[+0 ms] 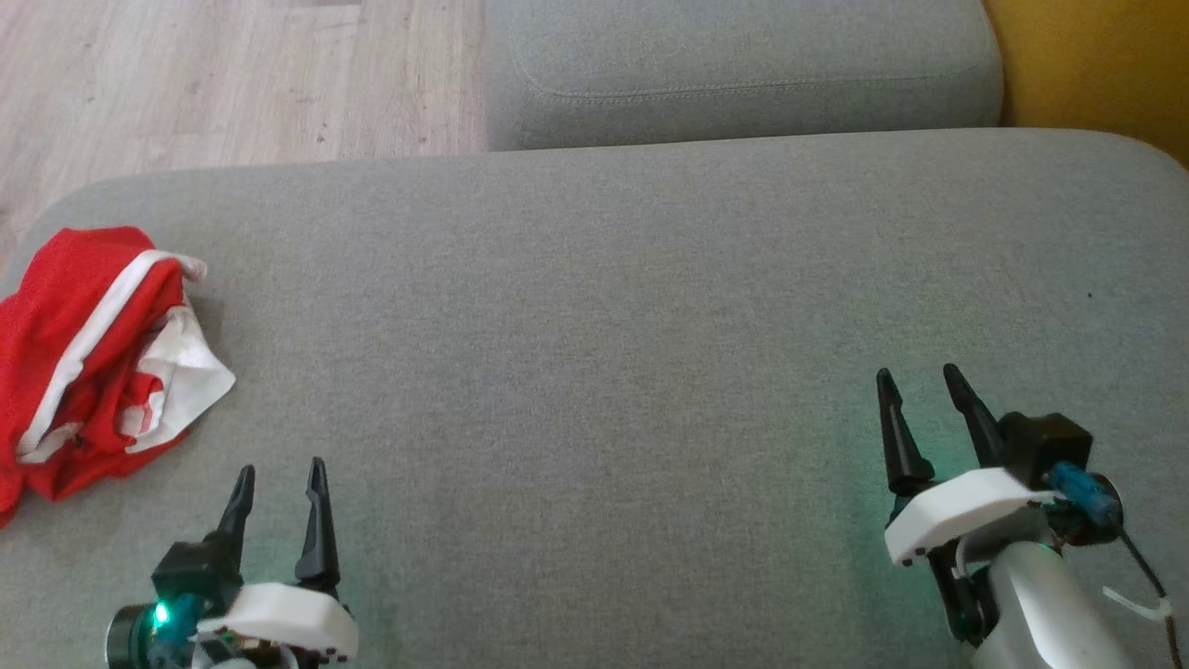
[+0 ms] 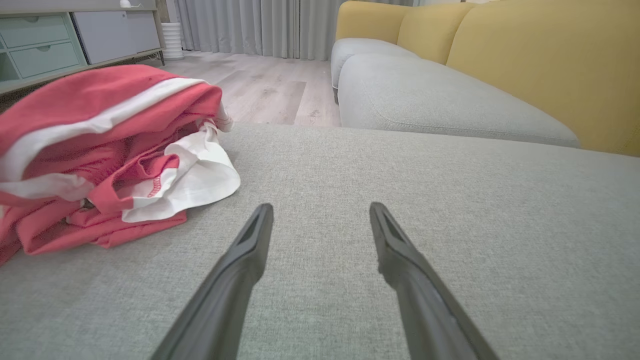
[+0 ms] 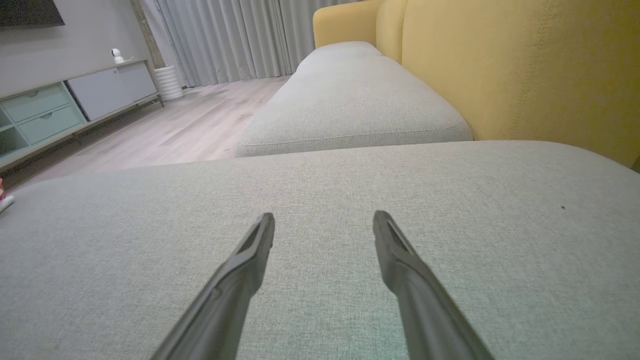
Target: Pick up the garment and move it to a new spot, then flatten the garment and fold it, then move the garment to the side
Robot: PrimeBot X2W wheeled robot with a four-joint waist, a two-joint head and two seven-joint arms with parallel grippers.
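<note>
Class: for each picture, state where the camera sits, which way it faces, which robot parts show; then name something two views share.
Head view: on the head, facing down at the grey fabric cushion; left gripper and right gripper show, open.
Left wrist view: on that wrist, facing along its dark fingers past the crumpled red-and-white garment.
Right wrist view: on that wrist, facing along its fingers towards the yellow sofa back.
Shared: head and left wrist views show the garment.
</note>
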